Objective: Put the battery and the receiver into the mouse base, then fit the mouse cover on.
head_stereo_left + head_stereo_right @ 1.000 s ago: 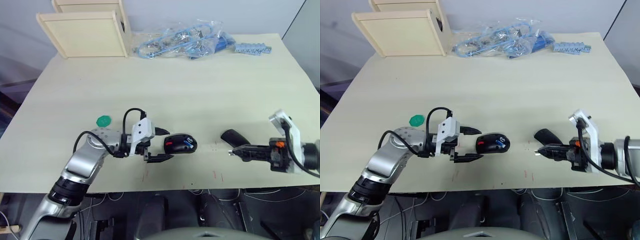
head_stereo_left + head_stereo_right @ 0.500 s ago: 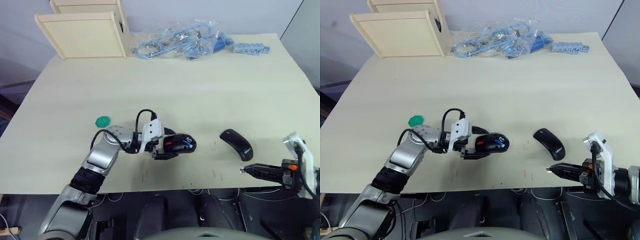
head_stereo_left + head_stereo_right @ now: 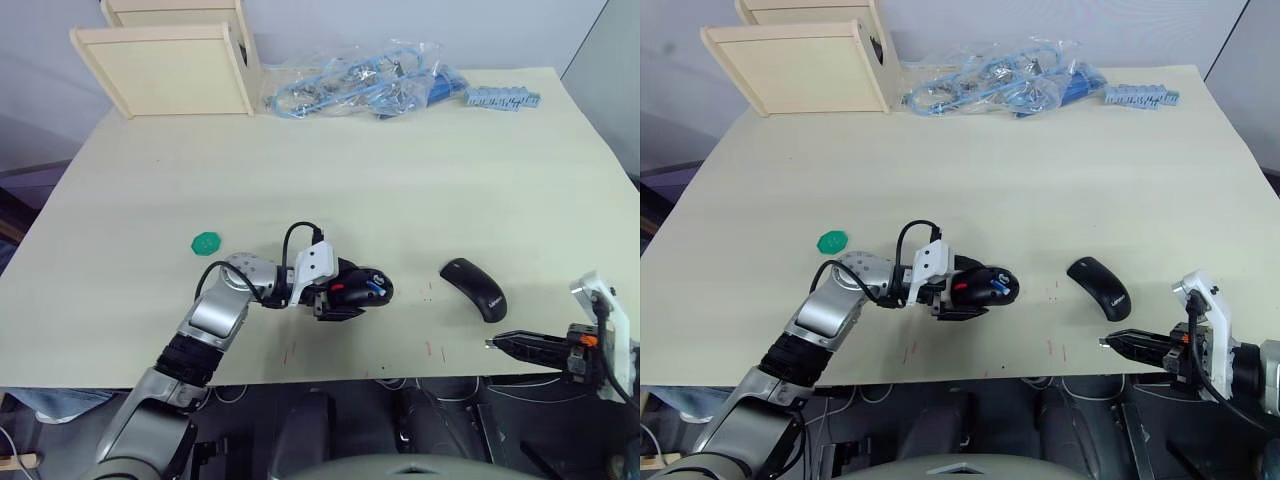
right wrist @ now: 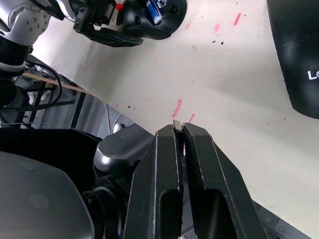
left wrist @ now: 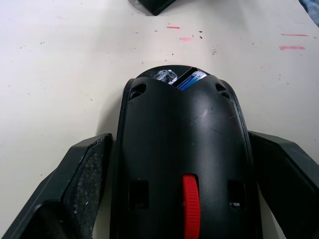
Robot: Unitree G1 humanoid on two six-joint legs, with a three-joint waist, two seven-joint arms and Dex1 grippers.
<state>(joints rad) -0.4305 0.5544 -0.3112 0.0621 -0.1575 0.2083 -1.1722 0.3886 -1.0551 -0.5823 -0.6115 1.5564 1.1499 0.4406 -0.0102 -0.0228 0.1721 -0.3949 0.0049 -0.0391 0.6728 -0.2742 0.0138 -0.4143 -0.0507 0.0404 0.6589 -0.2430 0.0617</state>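
1. Two end effectors worked over a pale worktop: left end effector spread around the base, one finger on each side of the shell, seen closely in the left wrist view.
2. Could not tell from the wrist view whether the fingers touched the shell or stood just off it.
3. Lay near the front edge, about midway along: base, hollow side up, red parts showing inside.
4. Sat inside the base: blue battery, also seen in the right wrist view and peeking at the shell's far end in the left wrist view.
5. Hung at the front right edge: right end effector, fingers pressed together on a tiny silvery receiver at their tips.
6. Rested right of the base and well apart from it: cover, glossy side up, white lettering near one end, just beyond the right end effector.
7. Lay left of the base, apart from it: green disc.
8. Stood at the far left corner: wooden boxes; beside them, a clear bag of blue parts.
9. Marked the worktop near the front edge: small red dashes.
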